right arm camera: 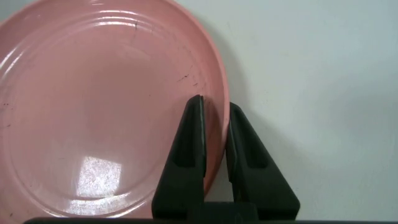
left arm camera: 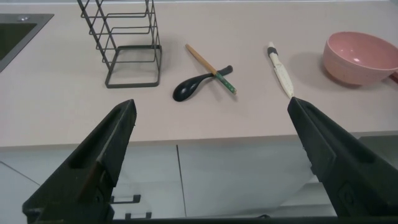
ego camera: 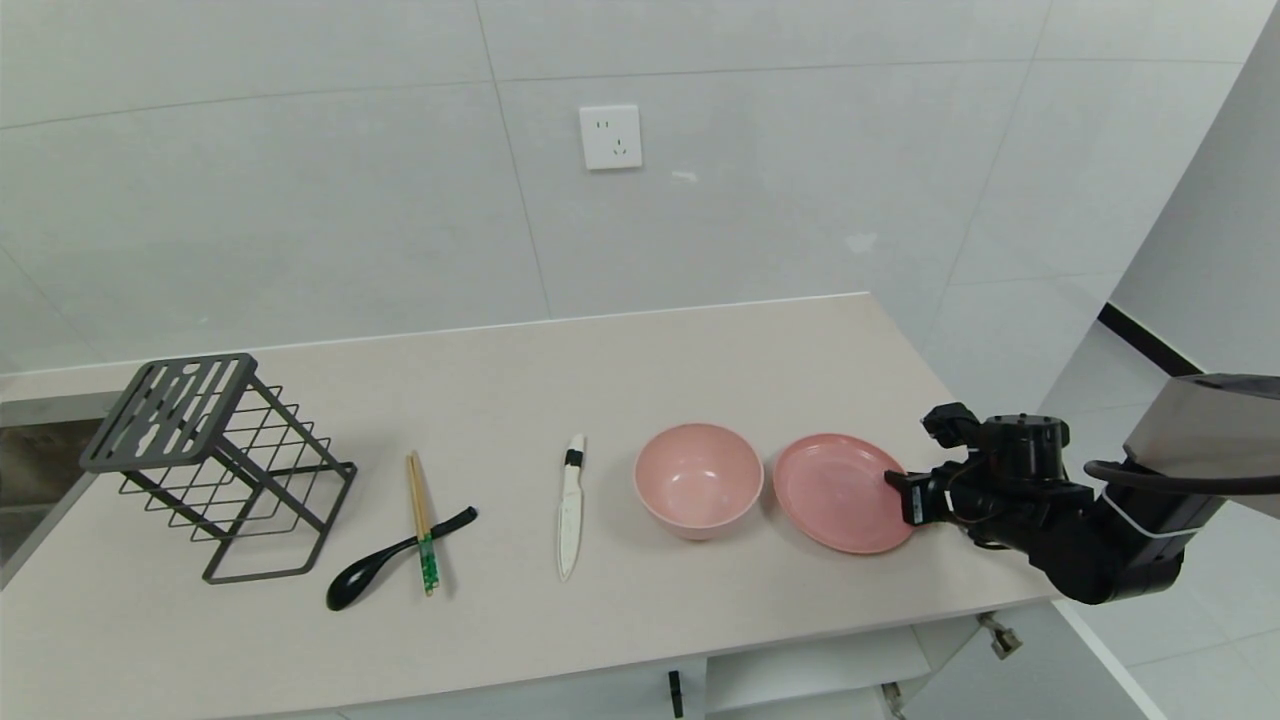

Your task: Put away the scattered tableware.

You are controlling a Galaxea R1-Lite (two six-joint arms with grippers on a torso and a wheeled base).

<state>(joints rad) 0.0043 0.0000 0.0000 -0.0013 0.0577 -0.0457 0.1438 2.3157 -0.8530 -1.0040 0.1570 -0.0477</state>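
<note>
Head view: a pale beige tabletop [ego camera: 700,360] runs left to right against a wall [ego camera: 300,200] of large light-grey tiles. A white socket [ego camera: 610,137] is set into the wall above the tabletop's middle. A sink [ego camera: 25,480] is let into the surface at the far left.

Tableware, left to right:
- A black wire rack [ego camera: 215,465] stands upright.
- A pair of chopsticks [ego camera: 421,520] with green near ends lies across the handle of a black spoon [ego camera: 390,560]. Any print on the chopsticks is too small to read.
- A white knife [ego camera: 570,505] lies well apart from both neighbours.
- A pink bowl [ego camera: 698,478] stands upright.
- A pink plate [ego camera: 835,490] lies just beside the bowl, near the tabletop's right edge.

Right wrist view: the right tool [ego camera: 903,492] is clenched on the plate's right rim, one jaw inside the rim and one outside it.

Left wrist view: the left tool [left arm camera: 210,106] is released, its jaws spread wide. It is held off the tabletop's near edge and faces the rack, spoon and knife.
</note>
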